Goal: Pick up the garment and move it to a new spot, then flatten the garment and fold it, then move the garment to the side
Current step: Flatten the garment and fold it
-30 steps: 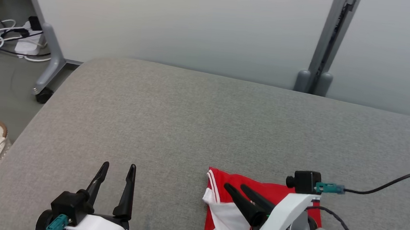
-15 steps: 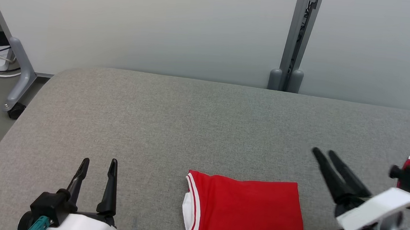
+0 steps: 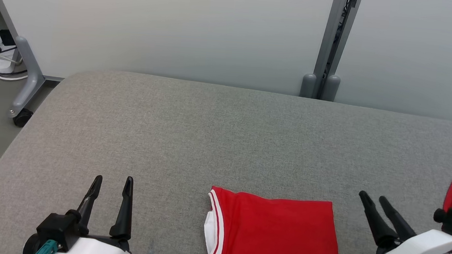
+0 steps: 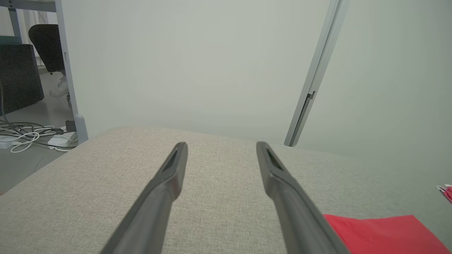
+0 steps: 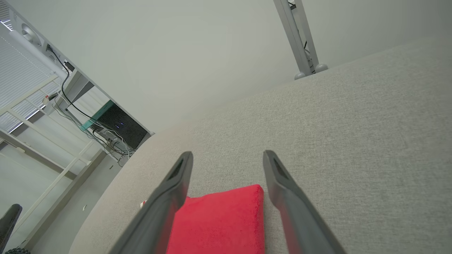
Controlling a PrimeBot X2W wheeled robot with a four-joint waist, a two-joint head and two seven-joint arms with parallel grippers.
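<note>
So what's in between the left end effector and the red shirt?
Nothing but bare grey padded surface, as the head view shows: the left end effector and the folded red shirt are apart.

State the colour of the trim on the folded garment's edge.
The trim is white on the red garment; head view shows best.

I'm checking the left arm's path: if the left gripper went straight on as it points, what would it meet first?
Probably the pale wall behind the grey padded surface: the left gripper aims across bare fabric, the red garment off to its right. Its height is unclear.
</note>
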